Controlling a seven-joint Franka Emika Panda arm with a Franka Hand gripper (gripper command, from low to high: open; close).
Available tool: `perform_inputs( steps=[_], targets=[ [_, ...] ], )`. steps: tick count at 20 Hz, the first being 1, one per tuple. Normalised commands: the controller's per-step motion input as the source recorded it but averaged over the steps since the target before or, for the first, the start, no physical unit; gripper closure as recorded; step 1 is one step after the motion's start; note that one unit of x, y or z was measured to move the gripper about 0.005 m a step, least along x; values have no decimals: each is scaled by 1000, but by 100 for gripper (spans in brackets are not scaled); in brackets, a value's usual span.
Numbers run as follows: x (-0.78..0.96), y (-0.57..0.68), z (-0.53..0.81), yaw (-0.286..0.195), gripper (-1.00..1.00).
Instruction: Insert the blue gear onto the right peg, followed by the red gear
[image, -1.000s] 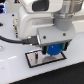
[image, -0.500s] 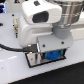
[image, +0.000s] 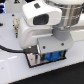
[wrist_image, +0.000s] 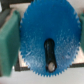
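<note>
The blue gear fills the wrist view, flat, with its toothed rim all round. A thin dark peg shows through its centre hole; I cannot tell which of the pair it is, as the gear hides the other pin. My gripper is shut on the blue gear, with green fingers at its rim on both sides. In the exterior view the blue gear sits low over the grey black-edged plate, under the gripper. The red gear is out of view.
The white arm covers most of the exterior view. A dark cable runs across the white table towards the plate from the exterior view's left.
The gripper has come down with the blue gear, from above the plate to low over it. The gear's hole is now around the peg.
</note>
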Motion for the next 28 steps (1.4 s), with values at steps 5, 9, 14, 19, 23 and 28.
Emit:
perform_inputs(
  steps=[5, 9, 14, 19, 23, 28],
  targets=[
    [-213, 199, 369, 0, -100],
    [-369, 431, 116, 0, -100],
    [-384, 464, 33, 0, -100],
    [-393, 470, 0, 0, -100],
    [-448, 379, -34, 0, -100],
    [-434, 351, -127, 0, -100]
  ],
)
